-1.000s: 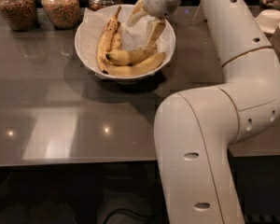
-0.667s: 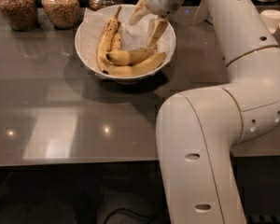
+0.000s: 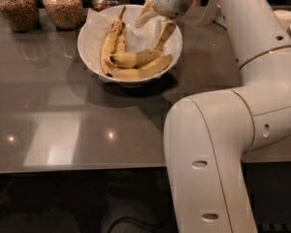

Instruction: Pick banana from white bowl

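Curved, clean yellow banana [image 3: 135, 58] lying across the middle of the wide white paper-lined bowl [image 3: 85, 42], beside long brown-speckled bananas [image 3: 109, 40]. The two-finger gripper [image 3: 155, 25] hangs over the bowl's right rear, fingers spread wide and empty. A sound grasp probably requires straddling the banana's midsection, clear of the neighbouring fruit.

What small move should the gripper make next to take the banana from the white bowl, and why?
Probably lower a little toward the fruit and then close. The gripper hangs open over the far right part of the white bowl. One finger reaches down near the clean yellow banana, but nothing lies between its fingers yet.
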### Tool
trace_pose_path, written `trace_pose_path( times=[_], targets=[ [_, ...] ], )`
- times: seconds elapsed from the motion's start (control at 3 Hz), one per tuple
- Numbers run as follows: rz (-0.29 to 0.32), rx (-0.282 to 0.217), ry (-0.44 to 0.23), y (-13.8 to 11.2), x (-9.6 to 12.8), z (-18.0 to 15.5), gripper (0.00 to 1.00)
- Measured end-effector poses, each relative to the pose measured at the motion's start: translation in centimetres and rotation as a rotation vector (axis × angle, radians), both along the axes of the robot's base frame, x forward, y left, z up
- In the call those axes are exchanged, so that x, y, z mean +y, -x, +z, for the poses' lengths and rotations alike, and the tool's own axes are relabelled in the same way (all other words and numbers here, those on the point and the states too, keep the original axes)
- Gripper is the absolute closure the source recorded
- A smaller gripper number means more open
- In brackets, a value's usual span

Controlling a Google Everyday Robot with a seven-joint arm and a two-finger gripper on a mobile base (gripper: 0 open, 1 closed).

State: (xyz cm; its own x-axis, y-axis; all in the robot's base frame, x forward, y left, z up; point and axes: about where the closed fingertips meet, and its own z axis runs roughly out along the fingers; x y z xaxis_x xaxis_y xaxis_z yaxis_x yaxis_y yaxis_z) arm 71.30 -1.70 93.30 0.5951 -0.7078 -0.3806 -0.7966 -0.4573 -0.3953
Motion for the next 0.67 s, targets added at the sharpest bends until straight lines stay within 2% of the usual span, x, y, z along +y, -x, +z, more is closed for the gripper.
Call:
trace_pose_path(
  times=[0.67],
  targets=[
    [0.015, 0.053, -0.004, 0.3, 0.3, -1.9, 0.40]
  ],
)
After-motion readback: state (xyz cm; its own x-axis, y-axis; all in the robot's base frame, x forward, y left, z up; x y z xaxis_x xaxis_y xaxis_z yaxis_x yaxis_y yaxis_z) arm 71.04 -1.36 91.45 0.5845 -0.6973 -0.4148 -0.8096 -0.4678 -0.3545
